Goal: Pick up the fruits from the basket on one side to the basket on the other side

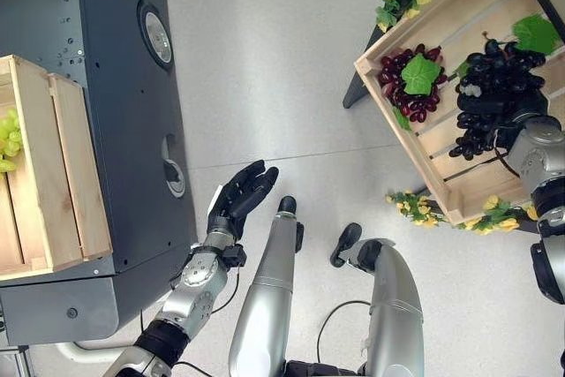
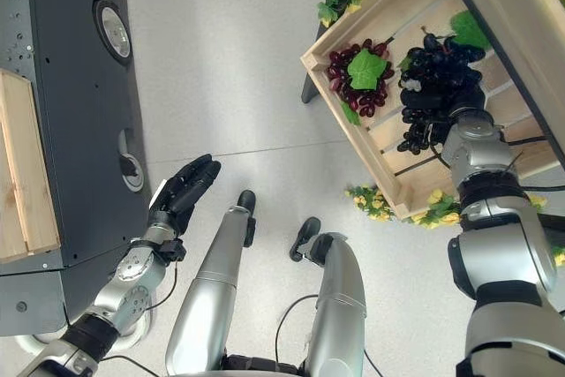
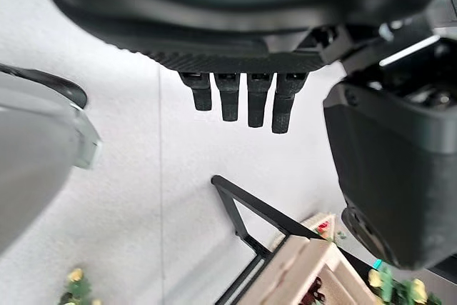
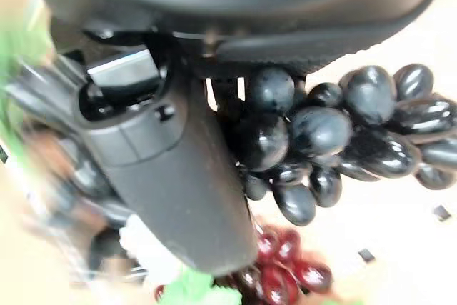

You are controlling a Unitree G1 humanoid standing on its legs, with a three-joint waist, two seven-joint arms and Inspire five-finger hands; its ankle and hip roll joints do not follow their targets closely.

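Right wrist view shows the right hand (image 4: 178, 176) apparently curled around the black grapes (image 4: 335, 133) in the right crate (image 1: 388, 94); the left hand (image 1: 240, 196) hangs with fingers relaxed.

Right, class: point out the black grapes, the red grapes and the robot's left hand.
black grapes (image 1: 494, 86), left eye view, middle of the bunch.
red grapes (image 1: 402, 94), left eye view, berries beside the leaf.
left hand (image 1: 237, 200), left eye view, palm.
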